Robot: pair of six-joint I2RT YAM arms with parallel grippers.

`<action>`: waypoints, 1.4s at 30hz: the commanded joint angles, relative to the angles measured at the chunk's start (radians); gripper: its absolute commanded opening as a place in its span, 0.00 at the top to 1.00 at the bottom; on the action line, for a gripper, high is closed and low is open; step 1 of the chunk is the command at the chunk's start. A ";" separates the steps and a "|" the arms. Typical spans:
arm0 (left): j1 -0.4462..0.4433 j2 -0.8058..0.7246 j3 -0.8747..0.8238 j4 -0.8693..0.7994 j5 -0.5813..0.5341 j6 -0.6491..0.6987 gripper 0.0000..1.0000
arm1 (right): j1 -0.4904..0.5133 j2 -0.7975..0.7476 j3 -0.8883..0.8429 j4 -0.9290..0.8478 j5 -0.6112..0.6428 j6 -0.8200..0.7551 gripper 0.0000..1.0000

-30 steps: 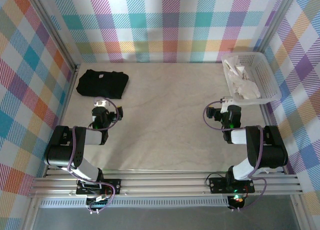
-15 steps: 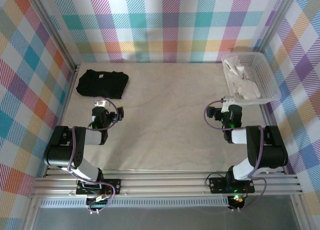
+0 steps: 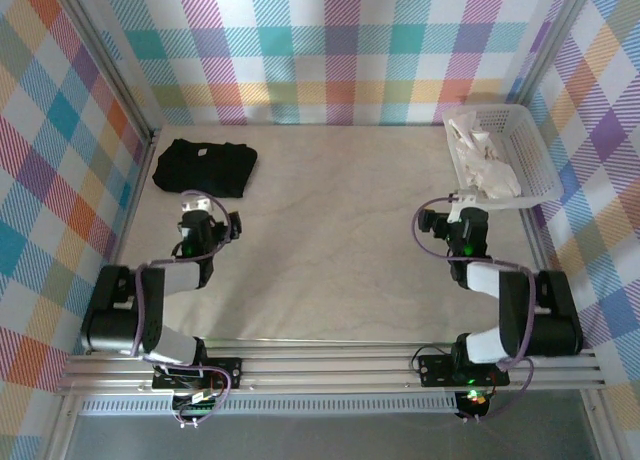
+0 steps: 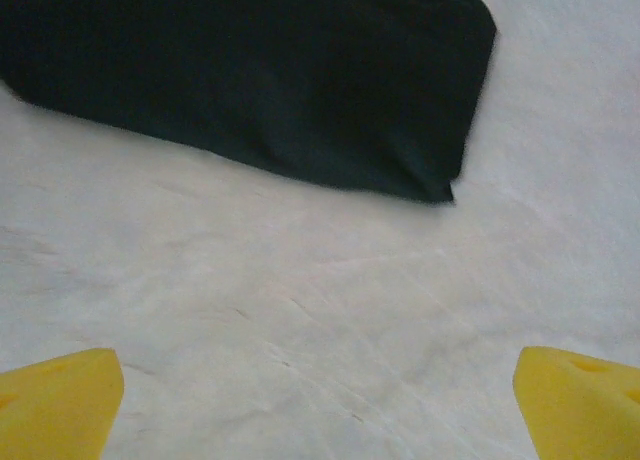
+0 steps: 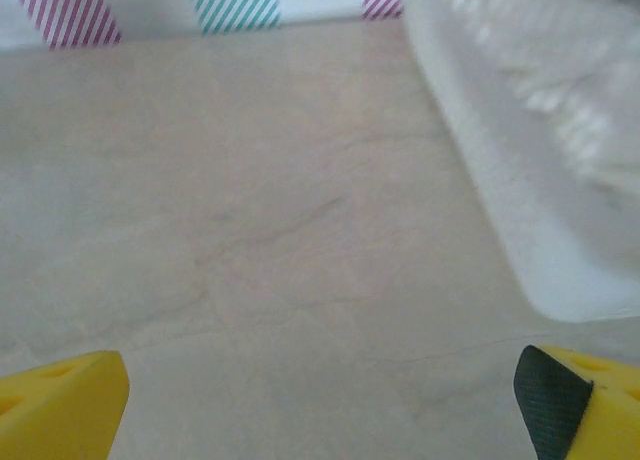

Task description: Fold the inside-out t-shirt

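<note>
The inside-out t-shirt [image 3: 488,168] lies crumpled and white inside the white plastic basket [image 3: 530,140] at the far right of the table. My right gripper [image 3: 463,202] hovers just in front of the basket's near end, open, with bare table between its yellow fingertips [image 5: 60,400]. In the right wrist view the basket [image 5: 530,150] is a blur at the right. My left gripper [image 3: 196,208] is open over bare table just short of the folded black t-shirt [image 3: 205,167]. In the left wrist view the black t-shirt [image 4: 260,80] lies ahead of the fingertips [image 4: 55,405].
The pale tabletop [image 3: 330,230] stretches wide between the two arms. Checked walls close in the left, back and right sides. The aluminium rail with both arm bases [image 3: 330,365] runs along the near edge.
Both arms have reached slightly farther out: the left gripper drifted toward the black t-shirt, the right one a little toward the basket. Both stayed open.
</note>
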 commanded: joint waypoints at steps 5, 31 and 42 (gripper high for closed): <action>0.026 -0.251 0.164 -0.419 -0.011 -0.249 0.00 | 0.000 -0.305 0.004 -0.237 0.156 0.240 0.03; -0.129 0.974 1.509 -1.025 0.313 -0.255 0.13 | 0.185 -0.073 0.339 -0.473 -0.006 0.251 0.04; -0.001 1.031 1.592 -1.047 0.326 -0.264 0.13 | 0.185 -0.043 0.337 -0.473 -0.014 0.252 0.03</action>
